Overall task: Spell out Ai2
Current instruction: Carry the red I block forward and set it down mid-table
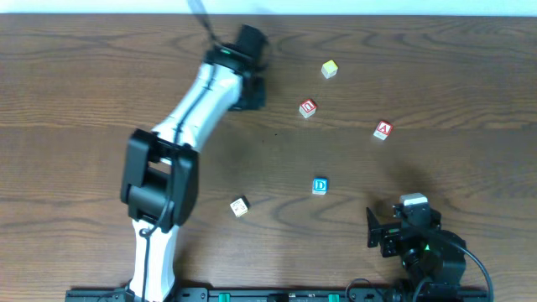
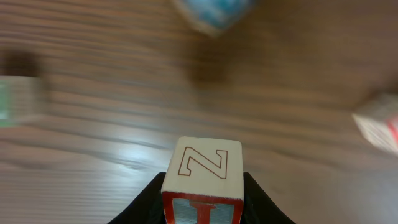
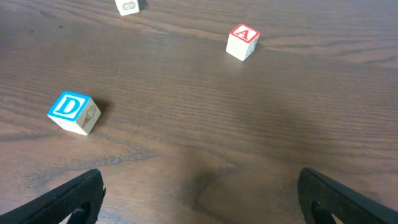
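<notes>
My left gripper (image 1: 248, 91) is shut on a small white cube (image 2: 203, 177), held above the far middle of the table. The cube shows a red I in a red frame on the face toward the camera and a red outlined letter on top. The A cube (image 1: 383, 130), with its red A facing up, lies right of centre and also shows in the right wrist view (image 3: 242, 41). I cannot read a blue 2 on any cube. My right gripper (image 3: 199, 193) is open and empty near the front right (image 1: 382, 228).
The blue D cube (image 1: 320, 185) (image 3: 73, 112) lies at centre. A red cube with a rounder character (image 1: 308, 108), a yellow-green cube (image 1: 329, 69) and a pale cube (image 1: 240, 206) lie around it. The left wrist view shows blurred cubes: blue (image 2: 211, 12), green (image 2: 15, 99) and red-white (image 2: 379, 121).
</notes>
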Tool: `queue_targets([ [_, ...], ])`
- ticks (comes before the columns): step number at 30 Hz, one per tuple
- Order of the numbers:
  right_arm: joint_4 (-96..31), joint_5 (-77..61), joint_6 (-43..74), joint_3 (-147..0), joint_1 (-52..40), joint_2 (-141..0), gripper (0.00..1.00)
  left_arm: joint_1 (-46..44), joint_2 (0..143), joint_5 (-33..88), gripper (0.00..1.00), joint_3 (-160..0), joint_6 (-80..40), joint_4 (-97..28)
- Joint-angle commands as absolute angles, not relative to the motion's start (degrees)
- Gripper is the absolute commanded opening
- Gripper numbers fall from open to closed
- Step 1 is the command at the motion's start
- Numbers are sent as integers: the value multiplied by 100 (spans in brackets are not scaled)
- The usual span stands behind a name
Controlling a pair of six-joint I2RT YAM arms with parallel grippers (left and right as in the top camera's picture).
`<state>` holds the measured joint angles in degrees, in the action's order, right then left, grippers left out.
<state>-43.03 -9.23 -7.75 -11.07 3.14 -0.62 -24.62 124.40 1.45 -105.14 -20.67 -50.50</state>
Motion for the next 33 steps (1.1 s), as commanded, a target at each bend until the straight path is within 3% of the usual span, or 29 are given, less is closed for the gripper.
queue_targets([
  [1,-4309,-967,-690,-1076,248,-32,99,-2779,12455,51,6,-10556,-1929,-5026],
  [5,-4309,-967,-690,-1076,248,-32,99,-3175,12468,-318,6,-10554,-1951,-4864],
  [15,-4309,-967,-690,-1076,248,-32,99,-3201,12862,176,6,-10514,-1350,-4838],
  [33,-4309,-967,-690,-1076,248,-32,99,-3205,13323,475,6,-10516,-2235,-5424],
])
